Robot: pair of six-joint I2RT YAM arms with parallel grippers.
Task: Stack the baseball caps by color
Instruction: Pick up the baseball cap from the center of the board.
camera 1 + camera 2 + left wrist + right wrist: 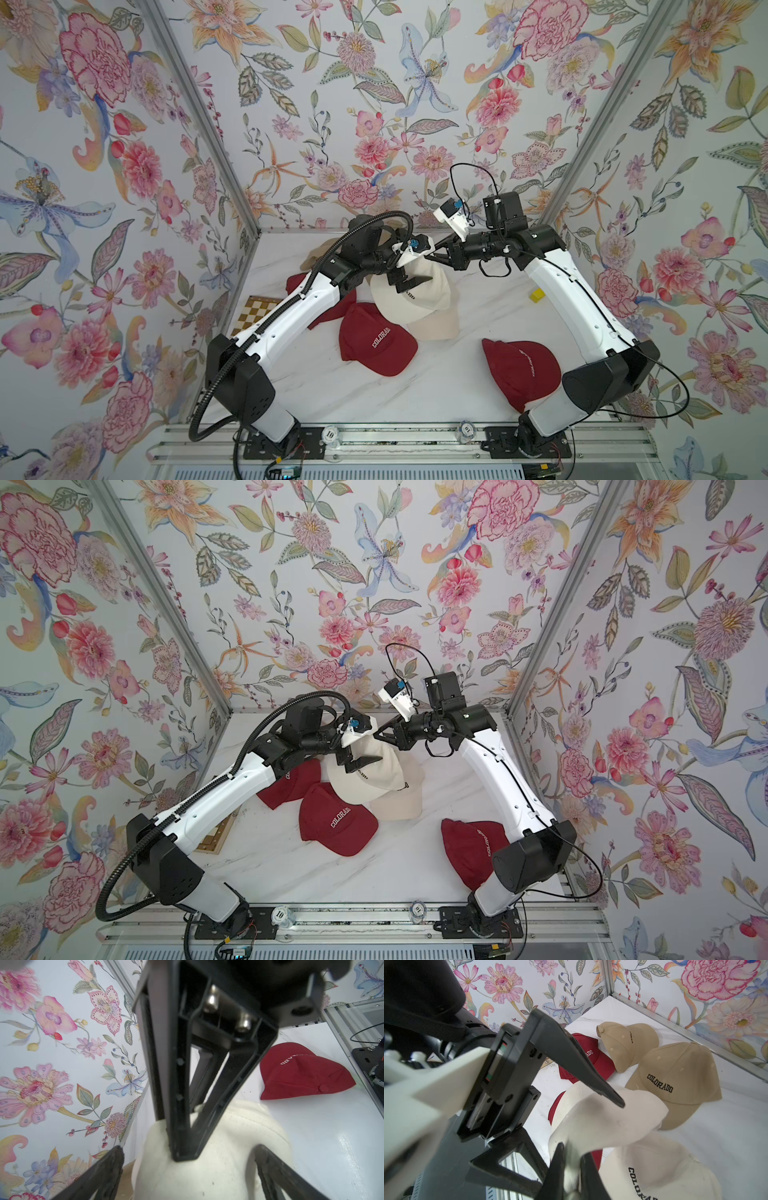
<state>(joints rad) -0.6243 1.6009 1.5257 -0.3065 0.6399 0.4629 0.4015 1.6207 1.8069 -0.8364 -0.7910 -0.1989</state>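
R gripper (572, 1149) is clamped on the rim of the top cream cap (401, 305), just toward 12 o'clock from centre of the table (457, 399) and over the 2nd cream cap (436, 328) (prob. lifted off it, hard to tell). L gripper (409, 284) hangs over the crown of the top cream cap, jaws wide apart. We see one red cap (519, 370) at 4 o'clock, another red cap (376, 345) at 7, a 3rd red cap (297, 286) at 10, and a tan cap (675, 1076) beside a 2nd tan cap (629, 1045) at 11.

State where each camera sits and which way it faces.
Top views: overhead at front, tilted down at table; left arm, right arm show.
Left wrist: on left arm, facing past open left pincer to cream cap.
Right wrist: on right arm, facing past right pincer, shut on that cap, to tan caps.
All share cream cap.
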